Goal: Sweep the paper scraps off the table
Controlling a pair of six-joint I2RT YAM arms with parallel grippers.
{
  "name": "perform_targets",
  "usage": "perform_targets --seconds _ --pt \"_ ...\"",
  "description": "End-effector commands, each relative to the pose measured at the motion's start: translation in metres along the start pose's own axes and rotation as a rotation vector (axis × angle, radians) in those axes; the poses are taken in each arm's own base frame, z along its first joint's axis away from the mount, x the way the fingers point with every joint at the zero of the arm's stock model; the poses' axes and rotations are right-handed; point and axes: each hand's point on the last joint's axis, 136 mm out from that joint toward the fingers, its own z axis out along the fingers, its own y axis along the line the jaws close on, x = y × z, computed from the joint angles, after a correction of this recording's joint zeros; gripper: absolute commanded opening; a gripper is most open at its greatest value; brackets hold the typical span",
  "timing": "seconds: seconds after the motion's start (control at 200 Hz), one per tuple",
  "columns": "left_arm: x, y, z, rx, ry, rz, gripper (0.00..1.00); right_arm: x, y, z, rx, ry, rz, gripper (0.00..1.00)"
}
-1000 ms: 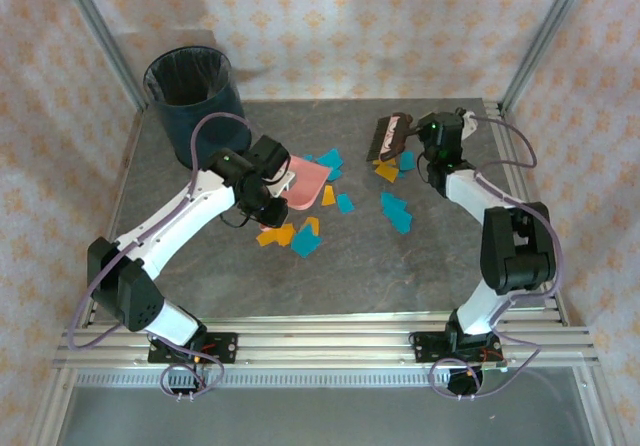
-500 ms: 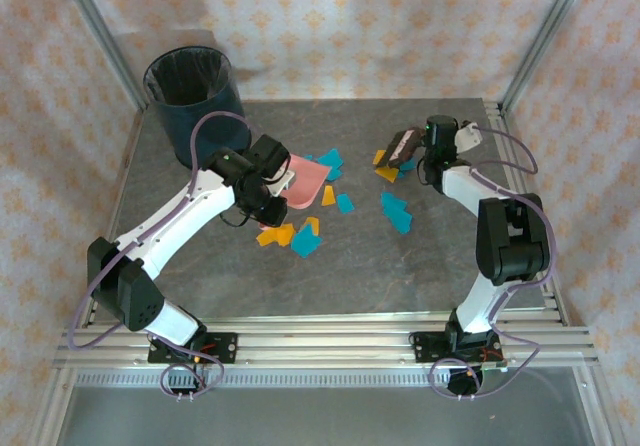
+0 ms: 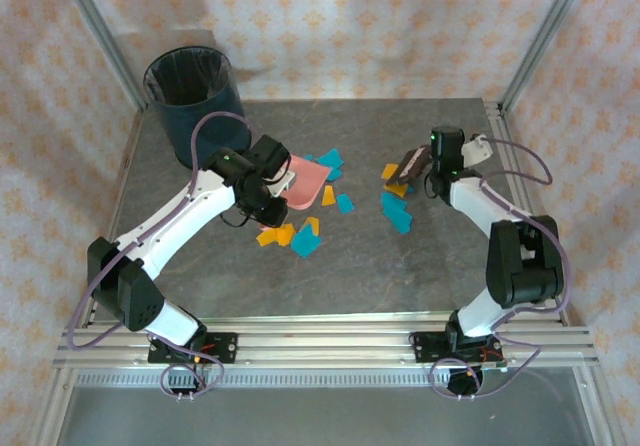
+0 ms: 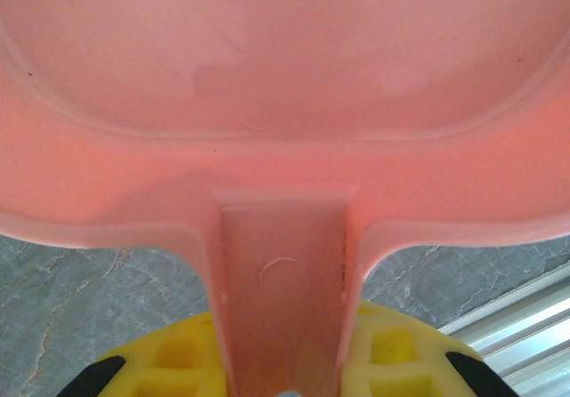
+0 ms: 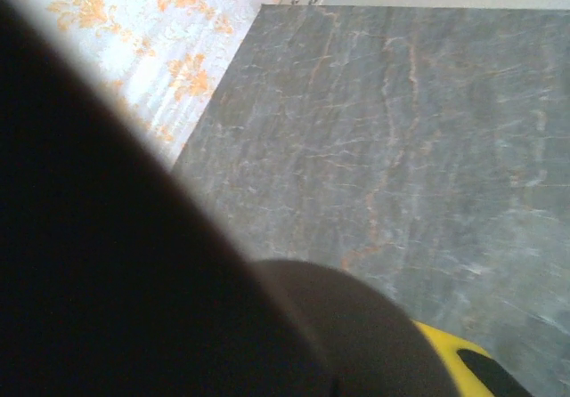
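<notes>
The pink dustpan (image 3: 310, 181) is held up above the table (image 3: 400, 276), and my left gripper (image 3: 268, 184) is shut on its handle (image 4: 283, 281), with the yellow fingers (image 4: 165, 361) on either side. My right gripper (image 3: 430, 164) is shut on a dark brown brush (image 3: 410, 162), which blocks much of the right wrist view (image 5: 134, 263). The brush head sits over orange paper scraps (image 3: 392, 172) at right of centre. Teal scraps (image 3: 397, 212) lie just in front of it. More scraps (image 3: 328, 158) lie by the dustpan's mouth, and a mixed cluster (image 3: 292, 236) lies nearer me.
A dark blue round bin (image 3: 190, 96) with a black liner stands at the back left corner. Aluminium rails (image 3: 330, 341) edge the table's near side, and patterned curtain walls enclose it. Bare tabletop (image 5: 401, 121) stretches out past the brush.
My right gripper has carried the brush from the back of the table toward me and slightly right, onto the orange scraps. The left arm and dustpan have not moved.
</notes>
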Motion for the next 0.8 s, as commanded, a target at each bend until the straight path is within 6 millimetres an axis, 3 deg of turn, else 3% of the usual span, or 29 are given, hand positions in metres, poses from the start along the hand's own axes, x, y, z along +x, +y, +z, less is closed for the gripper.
perform_targets --seconds 0.0,0.18,0.325,0.44,0.615,0.796 --pt "0.004 -0.002 -0.003 -0.010 0.013 0.037 0.00 -0.008 -0.025 -0.017 0.073 -0.023 -0.047 0.00" --pt "0.004 -0.005 -0.002 -0.009 0.016 0.047 0.00 0.000 -0.043 -0.031 0.081 0.027 -0.048 0.00" --pt "0.004 -0.008 -0.002 -0.010 0.016 0.058 0.00 -0.004 -0.041 -0.044 0.054 0.035 -0.042 0.00" --pt "0.005 -0.011 -0.001 -0.009 0.023 0.069 0.00 -0.011 -0.023 -0.052 -0.015 0.043 -0.046 0.00" --pt "0.011 -0.016 0.007 -0.028 0.061 0.111 0.00 -0.021 0.020 -0.065 -0.186 0.051 -0.088 0.00" --pt "0.020 -0.024 0.022 -0.057 0.121 0.192 0.00 -0.033 0.037 -0.082 -0.215 0.053 -0.272 0.00"
